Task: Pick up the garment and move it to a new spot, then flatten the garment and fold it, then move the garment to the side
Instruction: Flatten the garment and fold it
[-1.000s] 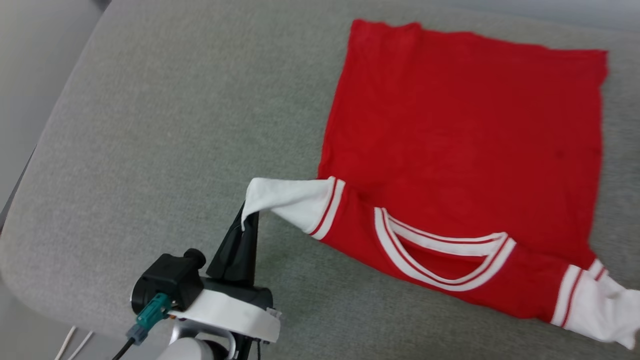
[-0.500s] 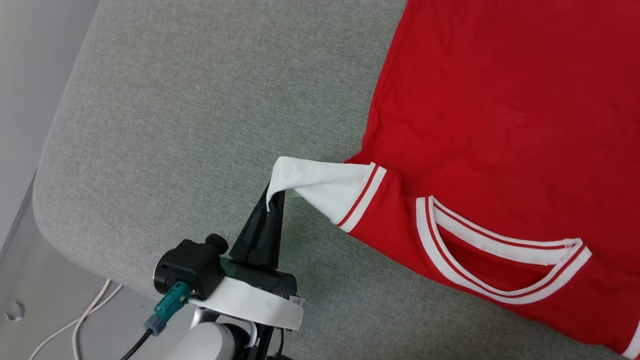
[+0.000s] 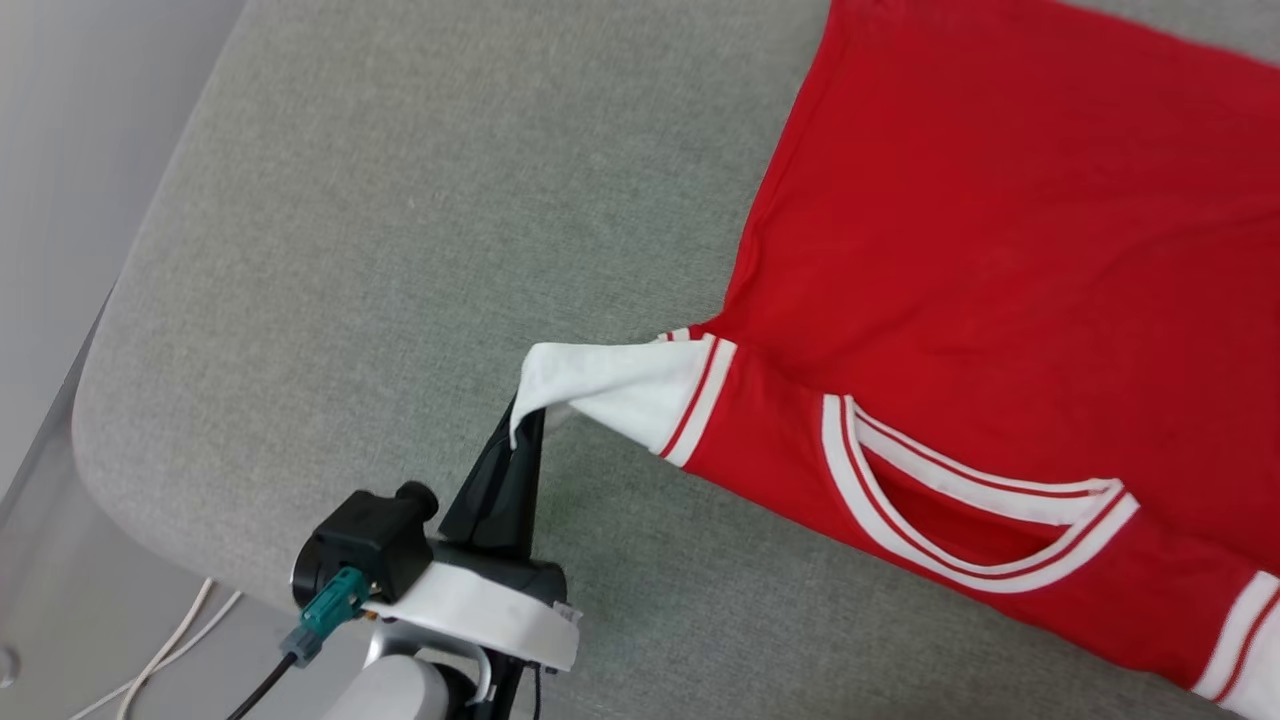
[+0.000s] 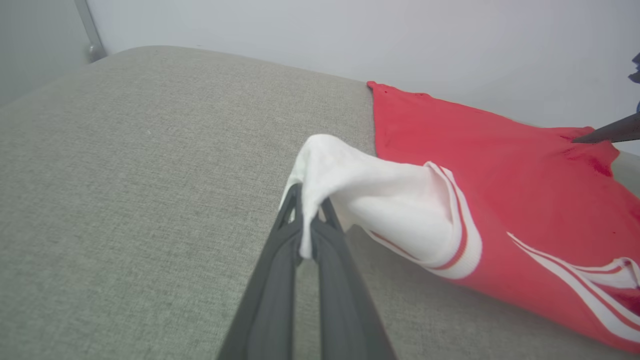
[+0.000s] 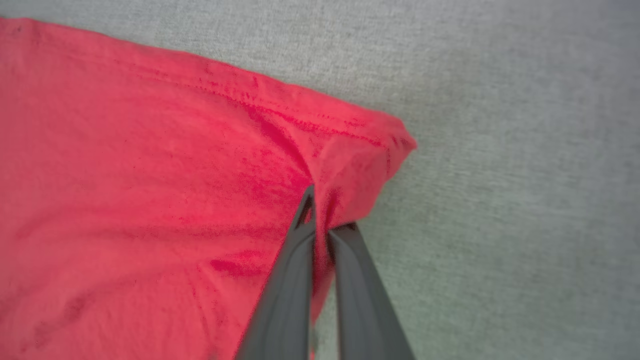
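**Jersey held at sleeve and hem on the grey bench**

The red garment (image 3: 980,250) lies spread on the padded grey bench (image 3: 400,250), plain side up with no lettering showing, its striped neck trim (image 3: 960,500) turned toward the robot. Left of that neck trim, the white sleeve (image 3: 620,385) is drawn out into a raised peak. Its tip is clamped between the closed jaws of the left gripper (image 3: 520,425), well above the bench. Right of the neck trim, the other sleeve (image 3: 1240,640) runs out of the head view. Far beyond the neck trim, the right gripper (image 5: 320,207) has its jaws clenched on a puckered ridge of red cloth just inside the hem corner (image 5: 370,145).

The step in hand looks like flattening, with the cloth drawn between two opposite holds. Three risks stand out. The left hold takes only the very tip of the sleeve, so a firm pull away from the neck trim could slip it free. The right pinch may have caught the top layer alone, so a lift could part the layers and wrinkle the body rather than smooth it. Uneven tension between the arms could also skew the whole garment toward the bench's rounded corner, left of the neck trim and nearer the robot, where a white cable (image 3: 170,640) trails past
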Robot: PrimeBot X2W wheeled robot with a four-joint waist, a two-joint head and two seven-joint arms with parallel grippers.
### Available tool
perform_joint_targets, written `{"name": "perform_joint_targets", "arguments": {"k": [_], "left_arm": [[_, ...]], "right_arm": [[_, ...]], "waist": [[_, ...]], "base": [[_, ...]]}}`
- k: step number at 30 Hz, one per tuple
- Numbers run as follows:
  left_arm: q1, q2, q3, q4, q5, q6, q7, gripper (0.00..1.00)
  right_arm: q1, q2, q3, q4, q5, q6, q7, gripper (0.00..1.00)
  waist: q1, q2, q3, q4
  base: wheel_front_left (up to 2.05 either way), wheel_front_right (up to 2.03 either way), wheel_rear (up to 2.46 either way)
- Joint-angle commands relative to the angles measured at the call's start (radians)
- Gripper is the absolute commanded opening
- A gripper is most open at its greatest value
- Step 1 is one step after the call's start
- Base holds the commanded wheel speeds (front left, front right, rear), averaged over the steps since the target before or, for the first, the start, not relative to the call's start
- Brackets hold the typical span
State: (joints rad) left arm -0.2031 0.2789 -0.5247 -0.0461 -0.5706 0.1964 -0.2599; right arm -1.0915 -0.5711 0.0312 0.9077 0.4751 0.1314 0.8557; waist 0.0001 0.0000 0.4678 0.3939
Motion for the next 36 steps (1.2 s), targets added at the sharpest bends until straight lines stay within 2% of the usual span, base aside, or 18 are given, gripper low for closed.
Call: {"name": "perform_joint_targets", "arguments": {"k": [1,6,10,13,17,22,26,29,30,31,33,36], "left_arm": [[0.013,0.009,0.008,0.005,-0.007,0.002,-0.005,0.00],[0.051,0.034,0.039,0.032,-0.028,0.013,-0.003,0.00],[0.094,0.062,0.070,0.055,-0.050,0.026,0.002,0.00],[0.124,0.083,0.094,0.064,-0.068,0.035,0.008,0.00],[0.172,0.110,0.124,0.066,-0.092,0.050,0.015,0.00],[0.223,0.141,0.156,0.072,-0.119,0.066,0.029,0.00],[0.245,0.156,0.166,0.069,-0.130,0.073,0.041,0.00],[0.250,0.164,0.164,0.063,-0.133,0.075,0.051,0.00],[0.248,0.165,0.162,0.062,-0.133,0.074,0.053,0.00],[0.245,0.165,0.160,0.060,-0.133,0.073,0.056,0.00],[0.239,0.165,0.157,0.057,-0.130,0.075,0.060,0.00],[0.225,0.163,0.147,0.049,-0.124,0.073,0.067,0.00]], "right_arm": [[0.016,-0.018,0.011,-0.019,0.001,-0.001,0.003,0.00],[0.113,-0.047,0.102,-0.165,0.050,-0.001,0.025,0.00],[0.254,-0.085,0.160,-0.327,0.112,-0.001,0.034,0.00],[0.398,-0.112,0.163,-0.450,0.157,-0.001,0.032,0.00],[0.619,-0.105,0.119,-0.589,0.199,-0.001,0.026,0.00],[0.912,-0.044,0.053,-0.735,0.186,-0.001,0.033,0.00],[1.112,0.054,-0.010,-0.809,0.171,-0.001,0.044,0.00],[1.196,0.125,-0.037,-0.827,0.145,-0.001,0.041,0.00],[1.204,0.150,-0.048,-0.832,0.142,-0.001,0.022,0.25],[1.210,0.165,-0.059,-0.834,0.134,-0.001,0.000,0.98],[1.213,0.196,-0.079,-0.847,0.133,-0.001,-0.063,1.00],[1.174,0.220,-0.131,-0.887,0.115,-0.001,-0.255,1.00]], "waist": [[-0.0001,0.0000,-0.051,-0.039],[-0.0001,0.0000,-0.143,-0.123],[-0.0001,0.0000,-0.211,-0.208],[-0.0001,0.0000,-0.254,-0.270],[-0.0001,0.0000,-0.296,-0.353],[-0.0001,0.0000,-0.341,-0.431],[-0.0001,0.0000,-0.355,-0.469],[-0.0001,0.0000,-0.356,-0.485],[-0.0001,0.0000,-0.355,-0.487],[-0.0001,0.0000,-0.354,-0.488],[-0.0001,0.0000,-0.352,-0.490],[-0.0001,0.0000,-0.344,-0.482]], "base": [[0.00,0.00,0.00],[0.00,0.00,0.00],[0.00,0.00,0.00],[0.00,0.00,0.00],[0.00,0.00,0.00],[0.00,0.00,0.00],[0.00,0.00,0.00],[0.00,0.00,0.00],[0.00,0.00,0.00],[0.00,0.00,0.00],[0.00,0.00,0.00],[0.00,0.00,0.00]]}}
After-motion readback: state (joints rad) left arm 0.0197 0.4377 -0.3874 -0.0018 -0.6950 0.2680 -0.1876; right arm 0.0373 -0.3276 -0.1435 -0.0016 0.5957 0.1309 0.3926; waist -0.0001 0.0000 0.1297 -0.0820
